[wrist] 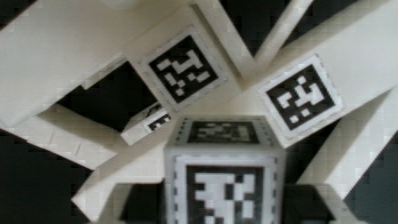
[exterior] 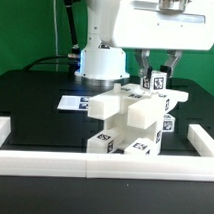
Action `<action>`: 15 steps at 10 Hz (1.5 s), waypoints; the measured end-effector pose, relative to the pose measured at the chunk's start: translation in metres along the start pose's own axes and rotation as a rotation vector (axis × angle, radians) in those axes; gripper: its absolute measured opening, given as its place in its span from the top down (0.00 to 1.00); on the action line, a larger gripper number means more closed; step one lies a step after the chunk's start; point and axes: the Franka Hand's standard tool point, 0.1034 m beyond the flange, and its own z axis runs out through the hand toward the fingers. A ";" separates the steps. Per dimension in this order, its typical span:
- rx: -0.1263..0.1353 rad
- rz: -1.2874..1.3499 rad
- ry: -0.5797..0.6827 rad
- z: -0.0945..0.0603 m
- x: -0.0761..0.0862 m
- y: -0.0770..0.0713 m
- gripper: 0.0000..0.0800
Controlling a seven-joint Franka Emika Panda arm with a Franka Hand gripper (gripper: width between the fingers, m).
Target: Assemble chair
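The white chair (exterior: 127, 124) stands half built near the middle of the black table (exterior: 35, 103), a chunky stack of slabs, posts and cubes with black-and-white square tags on many faces. In the exterior view the stack sits just behind the long white rail (exterior: 53, 161) that borders the table at six o'clock, and the rail turns up both sides toward the back. At about ten o'clock from the chair, the marker board (exterior: 73, 102) lies flat on the table, close to the robot's round white base (exterior: 103, 63).

The arm reaches down from twelve o'clock, and the claw (exterior: 157, 79) is at the upper rear of the chair, at roughly one o'clock from the stack's middle. Its two dark fingers (exterior: 144, 66) stand close together, clamped on a small tagged piece (exterior: 155, 84) at the chair's top. Whether that piece is already seated in the rest cannot be told from here.

The wrist view looks straight down onto the chair (wrist: 214, 150): an upright post with a tagged top and a tagged front face fills the centre, and two tilted tagged faces spread away from it at about eleven and two o'clock. The fingers themselves are seen at the bottom of this view, on either side of the post.
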 end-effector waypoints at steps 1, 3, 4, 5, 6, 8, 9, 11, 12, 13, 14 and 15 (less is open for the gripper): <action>0.000 0.000 0.000 0.000 0.000 0.000 0.64; -0.001 0.002 0.001 0.000 -0.001 0.001 0.64; -0.001 0.002 0.001 0.000 -0.001 0.001 0.64; -0.001 0.002 0.001 0.000 -0.001 0.001 0.64; -0.001 0.003 0.002 0.000 -0.001 0.001 0.64; -0.006 0.006 0.014 0.000 0.002 -0.001 0.64; -0.005 0.003 0.014 0.000 0.003 -0.003 0.64; -0.004 0.000 0.012 0.003 0.003 -0.005 0.64; -0.004 0.000 0.009 0.005 0.002 -0.005 0.64; -0.005 0.002 0.008 0.006 0.001 -0.004 0.64; -0.008 0.004 0.013 0.006 0.002 -0.003 0.64; -0.008 0.004 0.014 0.006 0.002 -0.002 0.64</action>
